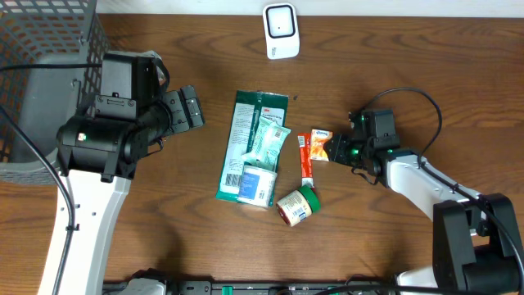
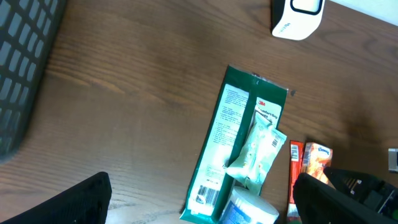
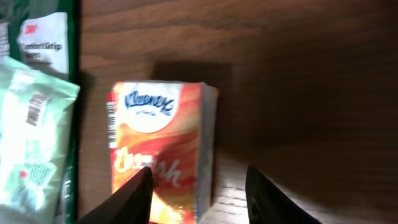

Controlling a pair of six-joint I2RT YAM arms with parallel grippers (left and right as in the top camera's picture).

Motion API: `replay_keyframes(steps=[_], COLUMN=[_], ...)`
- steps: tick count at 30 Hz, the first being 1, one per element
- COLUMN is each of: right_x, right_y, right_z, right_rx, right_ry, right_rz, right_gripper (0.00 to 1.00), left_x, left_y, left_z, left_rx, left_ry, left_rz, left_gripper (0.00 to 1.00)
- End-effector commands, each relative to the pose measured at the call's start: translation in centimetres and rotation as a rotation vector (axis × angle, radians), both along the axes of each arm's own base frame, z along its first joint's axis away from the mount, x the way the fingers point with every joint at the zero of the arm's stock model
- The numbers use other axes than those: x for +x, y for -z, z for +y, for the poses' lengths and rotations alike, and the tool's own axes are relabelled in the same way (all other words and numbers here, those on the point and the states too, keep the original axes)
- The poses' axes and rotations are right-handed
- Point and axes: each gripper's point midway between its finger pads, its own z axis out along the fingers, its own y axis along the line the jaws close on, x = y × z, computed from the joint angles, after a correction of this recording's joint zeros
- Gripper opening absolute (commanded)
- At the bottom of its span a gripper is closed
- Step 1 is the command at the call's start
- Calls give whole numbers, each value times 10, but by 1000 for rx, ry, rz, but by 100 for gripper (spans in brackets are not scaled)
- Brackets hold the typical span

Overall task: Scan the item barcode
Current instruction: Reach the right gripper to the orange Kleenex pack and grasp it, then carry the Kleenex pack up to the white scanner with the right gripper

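1. My right fingers [image 3: 134, 200]: stood partly apart, gripping nothing.
2. Kleenex pack [image 3: 158, 146]: orange, lay flat on the counter [image 3: 298, 74] right at those fingertips; whether they touched it, I could not tell.
3. Green 3M package [image 1: 243, 147]: lay just beyond the pack, with a mint sachet [image 1: 268, 139] on top.
4. Jar [image 1: 296, 205]: lay on its side nearby.
5. My left fingers [image 2: 74, 202]: were spread wide and empty, near the mesh basket [image 1: 41, 49].
6. White scanner [image 1: 281, 31]: stood at the far edge, well apart from the pack.

Orange Kleenex pack [image 3: 163, 140] lying flat, white scanner [image 1: 281, 31] well apart
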Motion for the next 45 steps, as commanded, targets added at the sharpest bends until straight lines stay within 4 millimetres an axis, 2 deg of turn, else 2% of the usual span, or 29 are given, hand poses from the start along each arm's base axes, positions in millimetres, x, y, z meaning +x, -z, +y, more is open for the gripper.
replay_keyframes(steps=[1,8,14,17,19,20,22,25,28,29,32,39,42,45], right_x=[-3,3,2,2,2,2,6,16,22,24,27,28,33,41], right_y=[9,3,3,11,21,21,18,5,-27,-52,-101,-212,-251,-282], right_z=[-3,6,11,13,13,13,14,15,14,14,10,-20,-27,-34], right_rx=[-16,1,-2,-13,-13,-11,-6,6,24,16,-40,-237,-297,-367], right_ry=[39,18,6,3,13,15,15,19,-3,-51,-115,-97,-94,-69], right_rz=[4,-53,-56,-47,-26,-28,-47,-98,-172,-241,-344,-318,-293,-255], right_gripper=[47,53,48,47,43,34,2,1,1,1,1,1,1,1], left_x=[1,1,1,1,1,1,1,1,1,1,1,1,1,1], left_y=[-3,-3,-3,-3,-3,-3,-3,-3,-3,-3,-3,-3,-3,-3], left_z=[2,2,2,2,2,2,2,2,2,2,2,2,2,2], left_rx=[11,11,11,11,11,11,11,11,11,11,11,11,11,11], left_ry=[3,3,3,3,3,3,3,3,3,3,3,3,3,3], left_rz=[-9,-9,-9,-9,-9,-9,-9,-9,-9,-9,-9,-9,-9,-9], left_gripper=[94,94,94,94,94,94,94,94,94,94,94,94,94,94])
